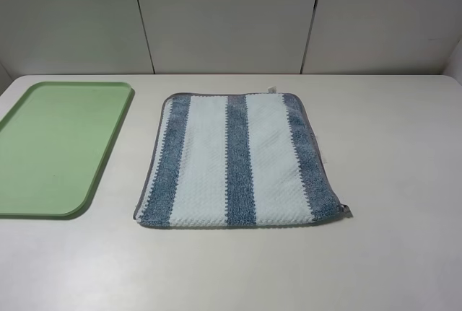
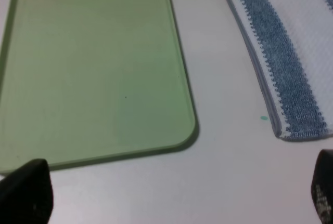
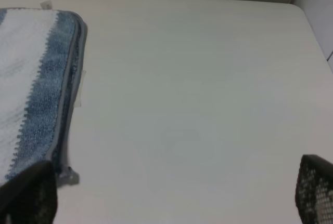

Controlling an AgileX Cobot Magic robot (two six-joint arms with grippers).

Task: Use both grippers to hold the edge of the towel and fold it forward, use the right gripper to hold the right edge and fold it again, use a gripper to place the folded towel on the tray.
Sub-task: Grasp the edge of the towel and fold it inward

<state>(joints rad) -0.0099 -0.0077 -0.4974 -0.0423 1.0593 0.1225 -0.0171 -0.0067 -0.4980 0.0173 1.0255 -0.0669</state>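
Observation:
The striped towel (image 1: pixel 238 159) lies flat in the middle of the table, stripes running front to back, with a small white tag (image 1: pixel 271 89) at its far edge. The light-green tray (image 1: pixel 58 145) lies to its left, with nothing on it. Neither gripper shows in the exterior high view. In the left wrist view the left gripper (image 2: pixel 174 203) is open and empty, above the table near the tray's corner (image 2: pixel 182 130) and the towel's near-left corner (image 2: pixel 291 125). In the right wrist view the right gripper (image 3: pixel 171 198) is open and empty, to the right of the towel's right edge (image 3: pixel 65 104).
The white table (image 1: pixel 390 253) reaches to grey wall panels (image 1: pixel 224 15) at the back. The table's right edge and a side wall (image 3: pixel 317 16) show in the right wrist view. A tiny teal speck (image 2: pixel 263 118) lies beside the towel.

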